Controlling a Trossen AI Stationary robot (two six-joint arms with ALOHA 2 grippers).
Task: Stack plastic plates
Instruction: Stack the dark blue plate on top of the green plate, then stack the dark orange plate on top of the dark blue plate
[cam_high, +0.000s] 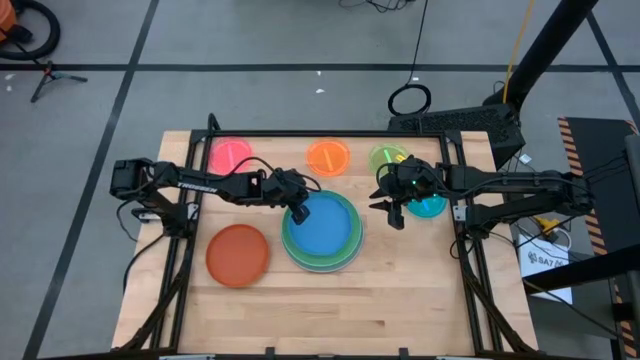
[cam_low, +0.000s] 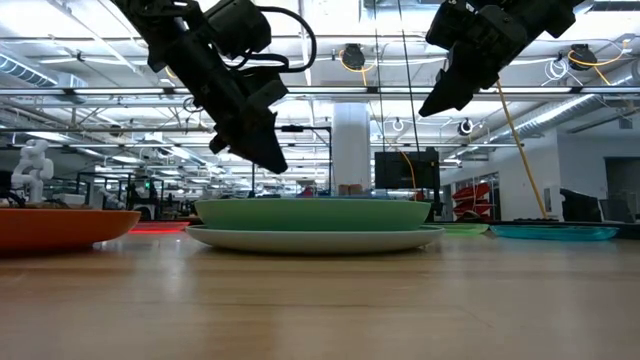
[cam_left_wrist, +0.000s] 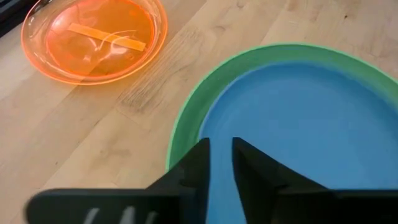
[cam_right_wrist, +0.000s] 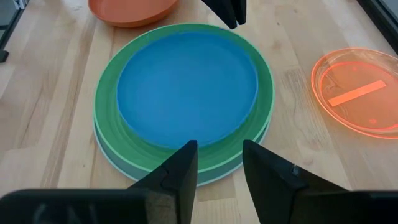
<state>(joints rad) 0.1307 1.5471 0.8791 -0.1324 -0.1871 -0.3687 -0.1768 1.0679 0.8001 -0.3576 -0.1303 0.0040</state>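
blue plate (cam_high: 323, 227) on green plate (cam_high: 347, 252), light blue plate (cam_right_wrist: 121, 167) beneath

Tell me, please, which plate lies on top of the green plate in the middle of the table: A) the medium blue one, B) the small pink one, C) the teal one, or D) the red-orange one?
A: the medium blue plate sits nested inside the green plate, whose rim rings it in the high view.
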